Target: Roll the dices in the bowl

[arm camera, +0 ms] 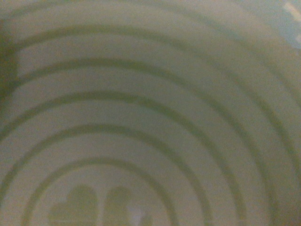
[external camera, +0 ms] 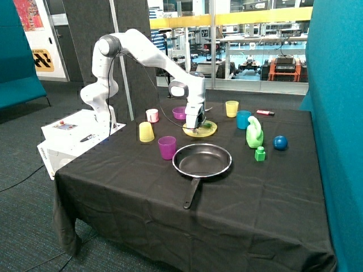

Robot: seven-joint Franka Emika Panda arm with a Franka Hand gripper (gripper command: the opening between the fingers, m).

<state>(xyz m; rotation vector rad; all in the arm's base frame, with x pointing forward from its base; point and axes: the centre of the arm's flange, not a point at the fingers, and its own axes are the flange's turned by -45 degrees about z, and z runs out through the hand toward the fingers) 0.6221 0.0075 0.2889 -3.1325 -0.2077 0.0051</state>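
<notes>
The tool (external camera: 195, 126) is down low over the yellow plate (external camera: 199, 130) near the middle of the tabletop (external camera: 170, 192), its tip right at the plate's surface. Whether it is open, closed or gripping anything I cannot tell from here; the white arm (external camera: 147, 54) blocks that part. From the wrist, all that shows is a pale surface (arm camera: 150, 103) filling the whole view, ringed with darker curved bands and bearing two rounded dark shapes near one edge.

The bowl (external camera: 180, 113), small and purple, sits just behind the tool and the plate, close beside the arm's last link. What lies inside it cannot be seen.

Further out, a small pink-and-white cup (external camera: 152, 115) stands beyond the bowl toward the robot's base, with an upturned yellow cup (external camera: 146, 132) nearer the front. A taller purple cup (external camera: 167, 147) stands beside the black frying pan (external camera: 202, 161), whose handle points to the tabletop's front edge. To the right of the plate are a yellow cup (external camera: 231, 108), a blue cup (external camera: 243, 119), a green spray-like bottle (external camera: 254, 133), a small green block (external camera: 260, 153), a blue ball (external camera: 280, 142) and a red-and-white marker (external camera: 265, 113).
</notes>
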